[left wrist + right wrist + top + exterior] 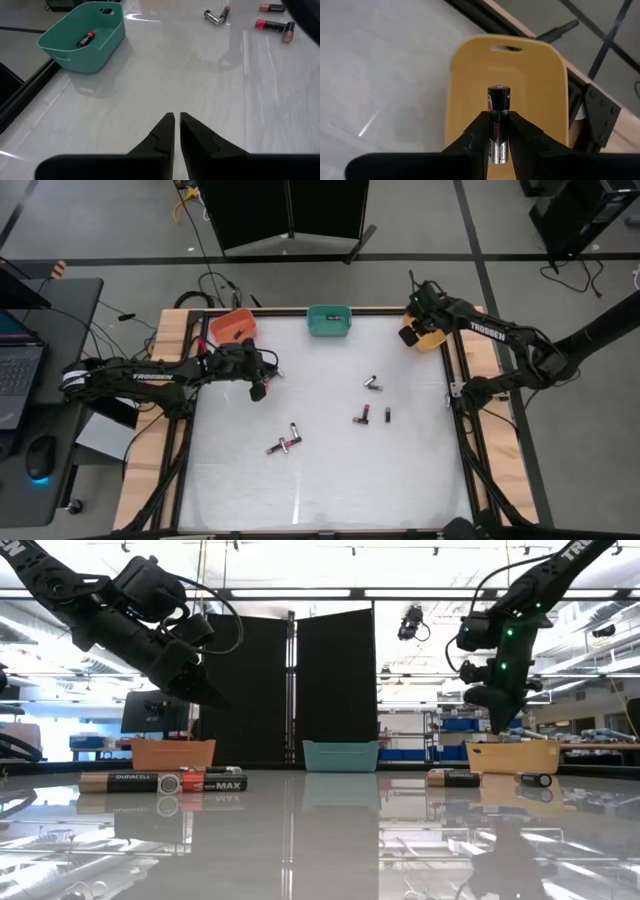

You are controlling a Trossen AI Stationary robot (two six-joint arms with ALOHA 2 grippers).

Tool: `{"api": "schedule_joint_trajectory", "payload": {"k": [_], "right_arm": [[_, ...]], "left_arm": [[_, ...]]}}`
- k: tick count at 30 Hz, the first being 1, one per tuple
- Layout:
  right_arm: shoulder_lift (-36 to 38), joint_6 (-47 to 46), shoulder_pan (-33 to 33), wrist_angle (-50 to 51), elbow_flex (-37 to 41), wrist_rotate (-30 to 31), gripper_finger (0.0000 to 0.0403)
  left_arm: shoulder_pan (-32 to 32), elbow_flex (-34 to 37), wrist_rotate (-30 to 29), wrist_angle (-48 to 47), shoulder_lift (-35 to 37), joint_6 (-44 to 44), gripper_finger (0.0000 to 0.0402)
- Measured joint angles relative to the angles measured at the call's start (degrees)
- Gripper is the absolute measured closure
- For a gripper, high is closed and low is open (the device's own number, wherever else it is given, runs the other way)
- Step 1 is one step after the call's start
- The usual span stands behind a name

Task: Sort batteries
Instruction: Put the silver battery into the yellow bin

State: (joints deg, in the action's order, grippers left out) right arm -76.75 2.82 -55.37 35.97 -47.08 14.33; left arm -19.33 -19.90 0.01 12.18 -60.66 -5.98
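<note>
My right gripper [498, 119] hovers over the yellow bin [530, 85] at the table's far right corner, shut on a dark and silver battery [498, 97]. My left gripper [176, 120] hangs shut and empty above the table's left part, near the orange bin [232, 325]. Several batteries lie on their sides mid-table: one pair [284, 442], another pair [373, 416] and a single one [372, 383]. The teal bin [82, 37] at the far edge has one battery [86, 39] in it. My right gripper pinches the battery's body [498, 132] between its two fingers. The battery lies along the fingers, and its capped end [498, 90] sticks out past the tips. The fingers slant steeply down from above. The battery is lifted clear, above the yellow bin's inside.
Wooden frame rails [470, 370] and black bars border the white table. Cables [215, 285] lie beyond the far edge. Bare table surface spreads along the near side [320, 490].
</note>
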Motion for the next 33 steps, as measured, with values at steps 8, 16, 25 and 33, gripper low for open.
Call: {"api": "schedule_joint_trajectory", "payload": {"k": [8, 16, 25, 33], "right_arm": [[0.00, 0.41, -1.06, -0.86, 0.47, -1.80, 0.0341], [-6.06, 1.53, -1.94, -3.21, 0.44, -2.27, 0.0341], [-12.79, 1.99, -2.08, -4.82, -3.79, -2.23, 0.0341], [-14.16, 3.94, -3.44, -4.83, -4.34, -2.15, 0.0340]], "left_arm": [[0.00, 0.00, 0.00, 0.00, 0.00, -1.11, 0.0367], [0.00, 0.00, 0.00, -0.06, 0.00, -1.43, 0.0367], [0.00, -0.02, 0.00, -0.09, 0.00, -1.49, 0.0367], [0.00, -0.02, 0.00, -0.10, 0.00, -1.23, 0.0367]]}}
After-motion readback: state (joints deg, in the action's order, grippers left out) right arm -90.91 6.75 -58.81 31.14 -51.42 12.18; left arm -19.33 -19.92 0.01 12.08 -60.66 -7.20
